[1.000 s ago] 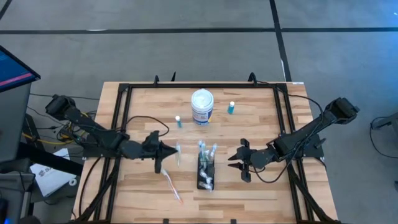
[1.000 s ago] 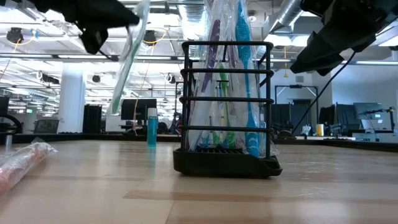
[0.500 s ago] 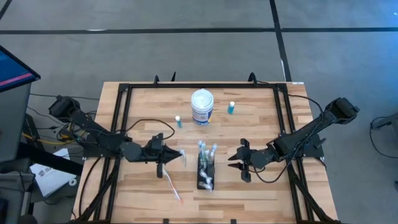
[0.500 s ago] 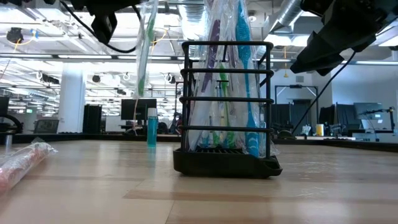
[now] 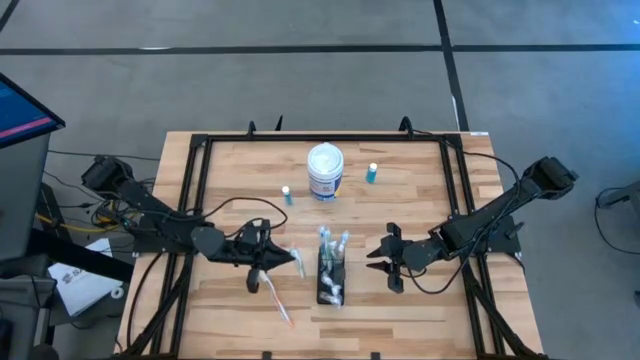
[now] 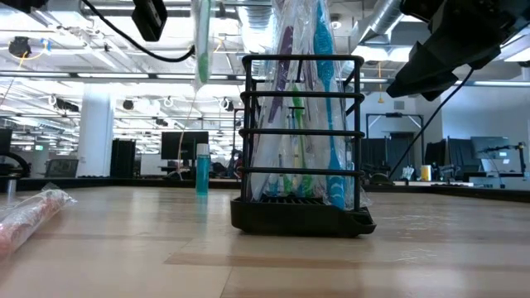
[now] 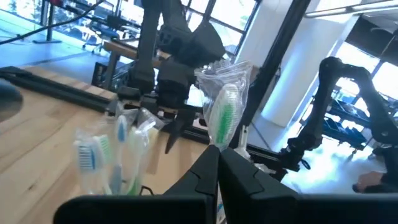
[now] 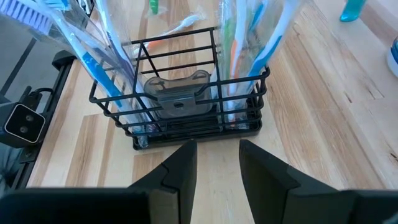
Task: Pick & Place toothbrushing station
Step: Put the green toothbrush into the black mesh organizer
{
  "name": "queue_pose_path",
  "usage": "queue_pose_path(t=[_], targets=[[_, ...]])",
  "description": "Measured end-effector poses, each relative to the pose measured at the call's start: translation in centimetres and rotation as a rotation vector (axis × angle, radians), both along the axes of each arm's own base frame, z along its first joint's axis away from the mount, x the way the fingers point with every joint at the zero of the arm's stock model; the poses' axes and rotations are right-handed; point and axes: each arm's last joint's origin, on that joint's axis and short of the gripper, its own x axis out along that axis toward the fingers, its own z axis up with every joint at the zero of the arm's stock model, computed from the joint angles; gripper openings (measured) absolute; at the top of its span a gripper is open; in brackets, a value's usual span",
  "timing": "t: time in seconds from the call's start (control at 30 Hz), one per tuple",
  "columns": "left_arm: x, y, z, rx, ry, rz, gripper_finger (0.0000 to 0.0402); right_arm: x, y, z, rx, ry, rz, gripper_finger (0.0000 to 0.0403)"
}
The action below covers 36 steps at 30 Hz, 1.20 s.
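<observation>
Because it is only thin black wire on a small base, the toothbrushing station (image 5: 330, 272) is probably going to handle as light and stiff, yet top-heavy, since the wrapped toothbrushes (image 6: 300, 99) are standing tall above its rim. It is sitting near the front middle of the counter (image 5: 420, 200), between the two arms. The top rail or a corner post looks like the surest hold; the crinkly plastic sleeves would likely be slipping under any squeeze.

The left gripper (image 5: 285, 256) is hovering just beside the station's left side, clamped on a wrapped green toothbrush (image 7: 225, 115) that is hanging roughly upright above the counter. The right gripper (image 8: 216, 163) is waiting just to the station's right, its fingers standing apart and holding nothing.

Open room is lying mostly in front of and to the right of the station. Behind it a white tub (image 5: 325, 171) and two small blue bottles (image 5: 371, 173) are standing well apart from it, and another wrapped brush (image 5: 277, 301) is lying loose on the boards at front left. The black frame rails (image 5: 195, 200) are bordering both sides, so wide swings are looking risky there.
</observation>
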Motion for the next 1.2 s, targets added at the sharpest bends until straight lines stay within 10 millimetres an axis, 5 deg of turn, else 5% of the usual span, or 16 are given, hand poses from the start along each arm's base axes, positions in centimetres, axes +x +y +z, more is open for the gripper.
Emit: queue_pose_path(t=[0.7, 1.2], targets=[[3.6, -3.0, 0.3, 0.07, -0.058, -0.135, 0.0, 0.0, 0.0, 0.0, 0.001, -0.002, 0.001, 0.0111], [3.8, -3.0, 0.5, 0.175, -0.077, -0.122, 0.0, 0.0, 0.0, 0.0, 0.001, -0.003, 0.0, 0.0111]])
